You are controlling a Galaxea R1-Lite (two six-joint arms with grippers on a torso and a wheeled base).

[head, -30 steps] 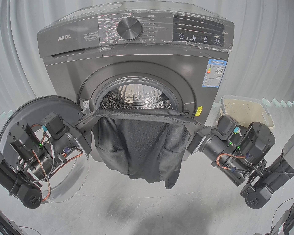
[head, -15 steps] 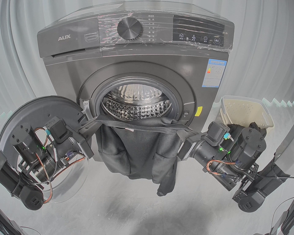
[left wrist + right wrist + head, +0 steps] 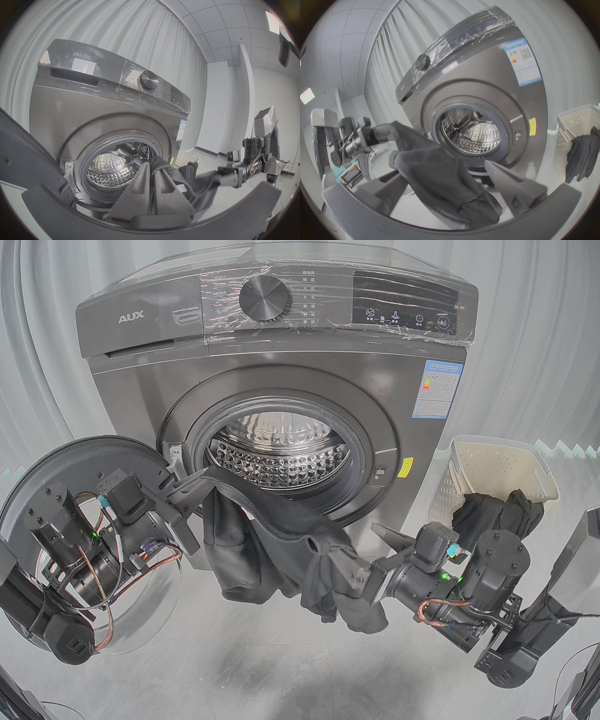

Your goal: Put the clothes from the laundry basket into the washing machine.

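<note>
The left claw [image 3: 199, 479] was clamped on the upper edge of a black garment [image 3: 269, 534], its fingers [image 3: 140, 187] pressed together on the cloth, just in front of the washing machine [image 3: 281, 371] at the lower corner of its round opening on the robot's left. The right claw [image 3: 353, 546] was held lower and farther out from the machine's front, below the opening on the robot's right, with its fingers [image 3: 515, 184] spread apart. One finger was bare and pointed toward the machine. The other lay under the cloth, which was draped over it rather than pinched. The garment slanted down from the left claw to the right claw and hung in loose folds before the machine's front panel, below the mouth of the drum [image 3: 281, 446] and clear of the floor [image 3: 281, 671]. Whether its upper edge touched the rim of the opening could not be told. The drum's perforated steel wall showed through the open mouth. The door [image 3: 81, 459] stood swung wide open to the machine's side on the robot's left, behind the left arm. A cream laundry basket [image 3: 500, 465] stood on the floor close beside the machine on the robot's right, and dark clothes [image 3: 494, 515] were draped over its near rim, apart from the garment between the claws. A pale curtain [image 3: 537, 334] hung behind the machine.
</note>
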